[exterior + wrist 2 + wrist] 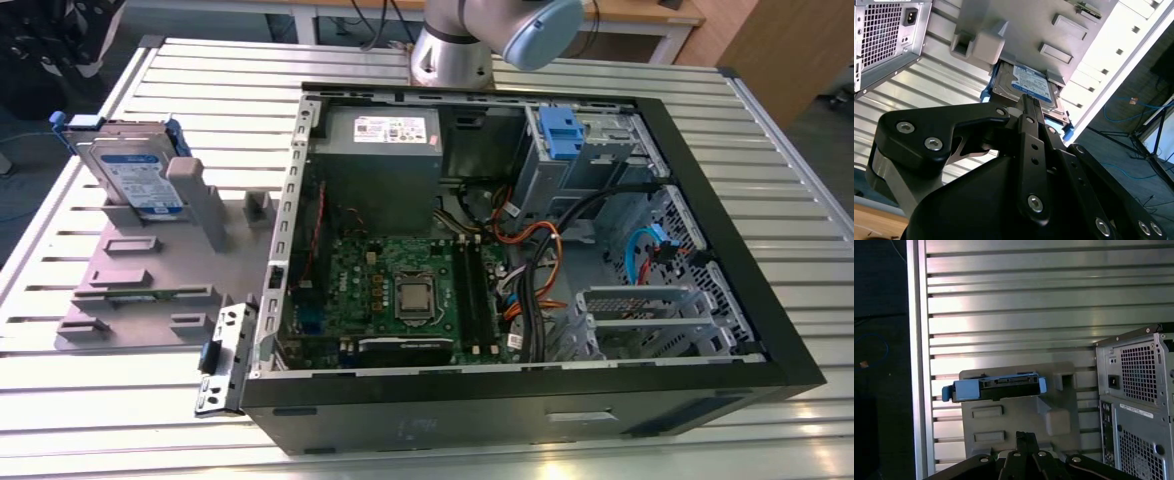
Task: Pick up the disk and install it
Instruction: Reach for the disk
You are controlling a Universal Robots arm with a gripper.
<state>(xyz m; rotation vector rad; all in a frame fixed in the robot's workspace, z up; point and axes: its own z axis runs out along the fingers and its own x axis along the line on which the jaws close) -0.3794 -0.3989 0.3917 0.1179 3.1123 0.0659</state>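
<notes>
The disk [134, 175] stands on edge in a grey holder [147, 290] at the exterior view's left, beside the open computer case [534, 250]. It is a silver drive with a white-and-blue label in a blue carrier. In the second wrist view the disk [1029, 85] lies just beyond my gripper [1026, 98], whose black fingers are pressed together with nothing between them. In the first wrist view the disk [996, 388] shows edge-on, and the gripper [1025, 435] is apart from it.
Inside the case sit a grey drive bay with a blue latch [561, 130], a power supply [380, 135], a motherboard [414, 290] and loose cables [534, 260]. Everything rests on a slatted metal table [200, 70], whose edge [916, 365] runs close to the holder.
</notes>
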